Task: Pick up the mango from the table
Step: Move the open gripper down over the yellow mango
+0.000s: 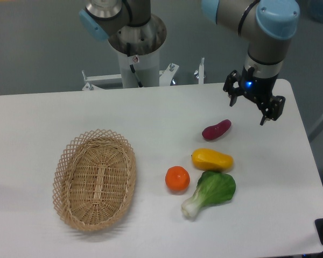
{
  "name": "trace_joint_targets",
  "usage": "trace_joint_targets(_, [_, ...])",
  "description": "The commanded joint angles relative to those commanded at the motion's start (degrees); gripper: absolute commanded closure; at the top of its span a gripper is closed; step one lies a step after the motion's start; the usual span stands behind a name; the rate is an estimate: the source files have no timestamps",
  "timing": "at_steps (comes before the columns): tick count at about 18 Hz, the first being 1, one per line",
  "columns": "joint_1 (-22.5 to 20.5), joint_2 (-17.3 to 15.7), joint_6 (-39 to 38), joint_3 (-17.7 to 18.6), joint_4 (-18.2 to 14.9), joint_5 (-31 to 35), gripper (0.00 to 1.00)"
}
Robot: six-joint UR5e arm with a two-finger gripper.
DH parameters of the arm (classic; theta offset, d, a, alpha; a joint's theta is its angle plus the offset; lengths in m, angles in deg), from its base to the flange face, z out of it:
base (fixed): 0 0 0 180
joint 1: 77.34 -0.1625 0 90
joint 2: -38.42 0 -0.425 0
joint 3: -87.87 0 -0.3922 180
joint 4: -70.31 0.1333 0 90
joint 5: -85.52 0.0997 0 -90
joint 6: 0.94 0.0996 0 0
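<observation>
We are holding our gripper (pixel 253 107) wide open above the table (pixel 151 113), because the mango (pixel 212 159) is waiting at seven o'clock from it.

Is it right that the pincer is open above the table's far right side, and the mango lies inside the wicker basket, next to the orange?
Not quite. The mango lies on the bare table, not inside the wicker basket, which holds nothing. The camera view shows this. The rest stands: the mango is next to the orange, and the pincer is open above the table's far right side.
</observation>
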Motion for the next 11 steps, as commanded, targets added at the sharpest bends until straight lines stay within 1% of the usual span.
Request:
trace_joint_targets(2, [0.1, 0.1, 0.2, 0.3, 0.4, -0.1, 0.00])
trace_joint_targets(4, [0.1, 0.0, -0.2, 0.9, 2.5, -0.3, 0.00])
trace_joint_targets(8, [0.3, -0.1, -0.6, 4.8, 6.8, -0.2, 0.00])
trace_joint_targets(11, [1.8, 0.2, -0.6, 6.9, 10.0, -0.1, 0.00])
